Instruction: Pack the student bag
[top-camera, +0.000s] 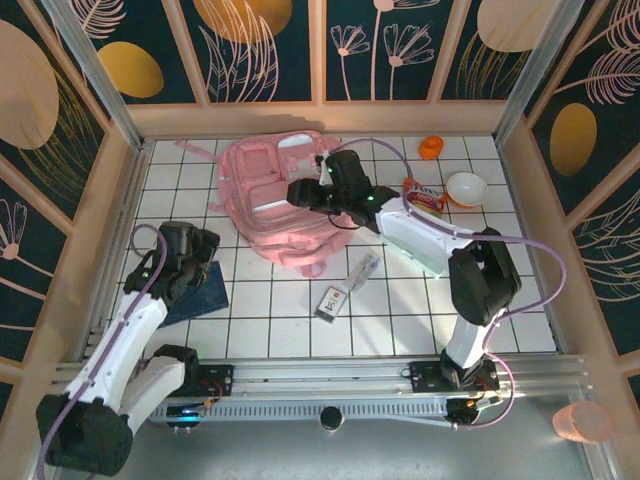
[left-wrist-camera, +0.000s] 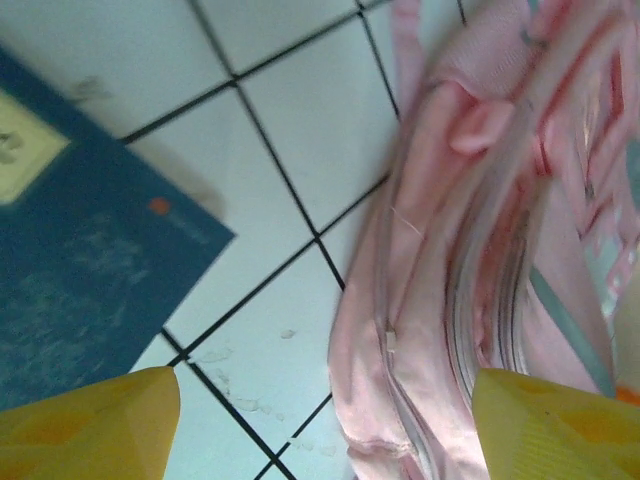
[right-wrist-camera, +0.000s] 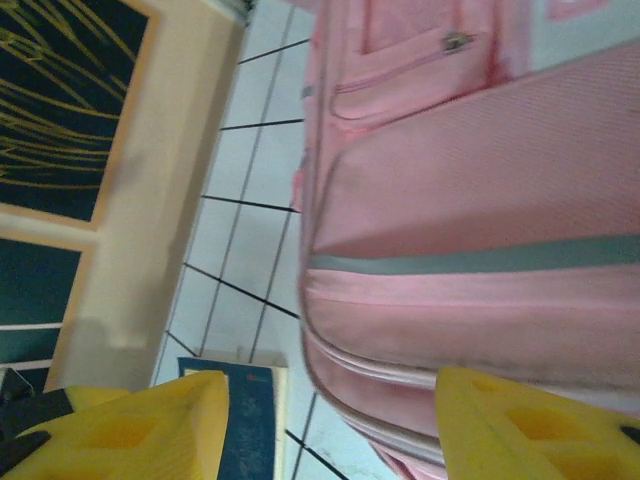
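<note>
blue book near-left | white bowl far-right (opening up) | orange cap near it

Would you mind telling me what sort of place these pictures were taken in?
Probably a robot test cell, not a real classroom: a white gridded table boxed in by wallpapered panels, two arms bolted to a metal rail, and the student bag laid out.

White-black arms, lilac cables, yellow pincer fingers
</note>
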